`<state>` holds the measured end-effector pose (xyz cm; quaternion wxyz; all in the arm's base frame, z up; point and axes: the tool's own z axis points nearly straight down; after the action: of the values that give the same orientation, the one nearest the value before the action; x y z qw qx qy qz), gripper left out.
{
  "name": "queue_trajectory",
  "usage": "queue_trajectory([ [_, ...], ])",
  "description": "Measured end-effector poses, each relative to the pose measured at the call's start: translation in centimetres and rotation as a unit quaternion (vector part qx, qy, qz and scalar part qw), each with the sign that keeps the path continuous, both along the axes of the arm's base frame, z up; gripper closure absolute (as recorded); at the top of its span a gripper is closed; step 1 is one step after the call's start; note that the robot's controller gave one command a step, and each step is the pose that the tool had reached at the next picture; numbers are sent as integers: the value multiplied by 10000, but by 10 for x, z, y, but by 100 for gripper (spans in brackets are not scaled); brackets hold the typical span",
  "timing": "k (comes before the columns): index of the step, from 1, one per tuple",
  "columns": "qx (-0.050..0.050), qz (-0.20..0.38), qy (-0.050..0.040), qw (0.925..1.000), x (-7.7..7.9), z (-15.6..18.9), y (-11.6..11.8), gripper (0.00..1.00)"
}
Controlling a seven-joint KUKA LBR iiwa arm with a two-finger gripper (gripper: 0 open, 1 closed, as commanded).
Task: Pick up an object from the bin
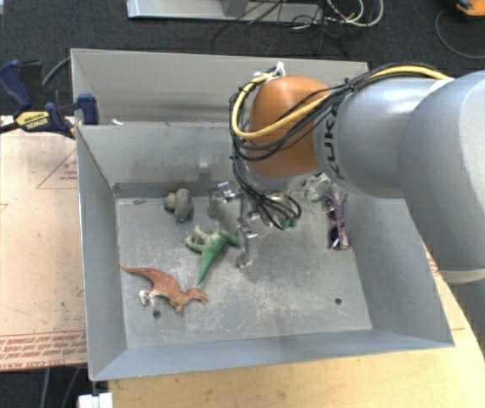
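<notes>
My gripper [235, 228] hangs under the orange wrist cover over the middle of the bin, low near the floor. Its two metal fingers [245, 249] stand apart, so it is open, with nothing clearly between them. A green toy dinosaur [211, 252] lies just left of the lower finger, touching or nearly touching it, its tail pointing to the front left. A small grey-olive lump [179, 202] lies to the gripper's left near the back wall. An orange-brown toy dinosaur [168, 288] lies at the front left.
A purple, thin object [338, 225] lies to the right of the gripper, partly under the arm. The arm and its cables cover the bin's back right. Bare bin floor stretches along the front and right.
</notes>
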<state>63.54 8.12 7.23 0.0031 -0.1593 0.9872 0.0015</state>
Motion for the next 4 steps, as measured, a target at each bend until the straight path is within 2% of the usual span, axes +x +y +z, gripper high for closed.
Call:
queue_trajectory([
  [1,-2,2040,-32,9790,-3,-1,39,0],
  [2,1,1981,-16,9802,-35,-2,70,100],
  [3,1,1975,-14,9803,-35,-2,69,100],
  [4,3,2294,-14,9733,-26,98,66,100],
])
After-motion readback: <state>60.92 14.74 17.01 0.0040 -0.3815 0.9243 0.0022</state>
